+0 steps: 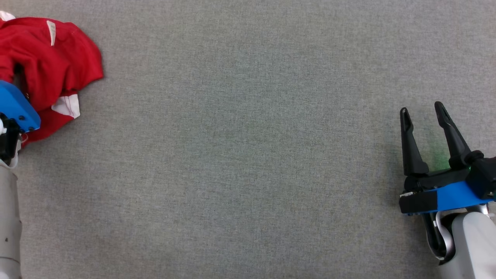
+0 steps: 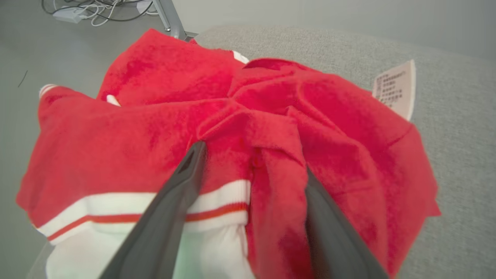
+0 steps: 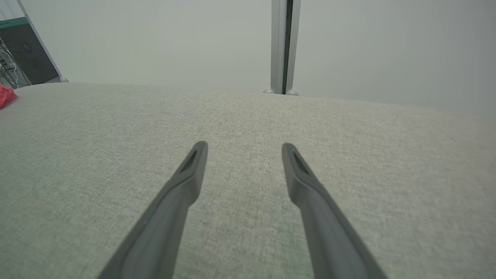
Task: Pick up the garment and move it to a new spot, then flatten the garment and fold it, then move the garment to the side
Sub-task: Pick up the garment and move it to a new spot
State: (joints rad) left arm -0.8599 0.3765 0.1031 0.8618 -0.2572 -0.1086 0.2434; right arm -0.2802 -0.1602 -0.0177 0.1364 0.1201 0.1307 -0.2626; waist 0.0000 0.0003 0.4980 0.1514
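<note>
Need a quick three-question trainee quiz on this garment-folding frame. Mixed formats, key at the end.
1. True or false: the right tool is shut on the crumpled red garment with white trim.
2. In the head view, where on the grey fabric-covered table does the garment lie? A far left; B centre; C far right.
3. Short answer: which tool has a red fold between its open fingers?
Key: 1 false, the right tool stands open over bare table; 2 A; 3 the left tool.
</note>
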